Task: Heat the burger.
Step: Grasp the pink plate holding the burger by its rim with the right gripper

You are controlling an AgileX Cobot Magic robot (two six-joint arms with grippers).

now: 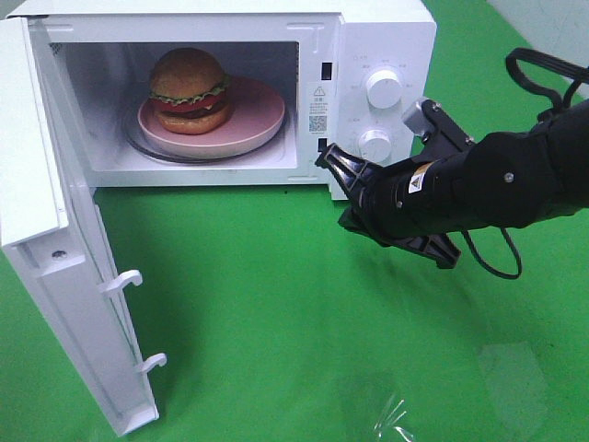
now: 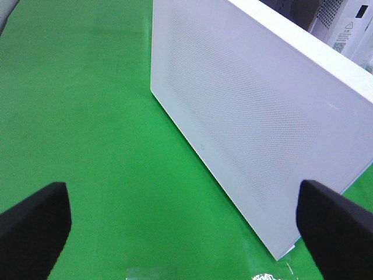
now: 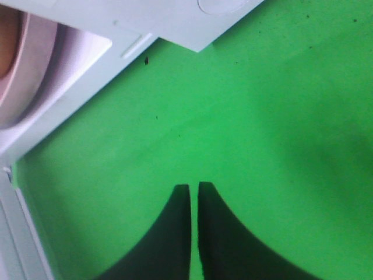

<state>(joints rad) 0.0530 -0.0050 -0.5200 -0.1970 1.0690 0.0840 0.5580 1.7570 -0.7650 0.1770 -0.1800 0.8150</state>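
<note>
The burger (image 1: 190,90) sits on a pink plate (image 1: 262,115) inside the white microwave (image 1: 386,37), whose door (image 1: 64,276) hangs wide open to the left. My right gripper (image 1: 324,158) is shut and holds nothing. It hovers just outside the cavity's lower right corner, in front of the control panel. In the right wrist view its fingertips (image 3: 194,186) meet over the green cloth, with the plate's rim (image 3: 26,70) at the picture's edge. My left gripper (image 2: 183,198) is open and holds nothing, facing the outer face of the door (image 2: 250,128). The left arm is out of the exterior view.
Two knobs (image 1: 383,88) (image 1: 375,145) are on the microwave's panel, right beside the right arm. Two white latch hooks (image 1: 124,281) stick out of the door's inner edge. Green cloth (image 1: 294,304) covers the table in front.
</note>
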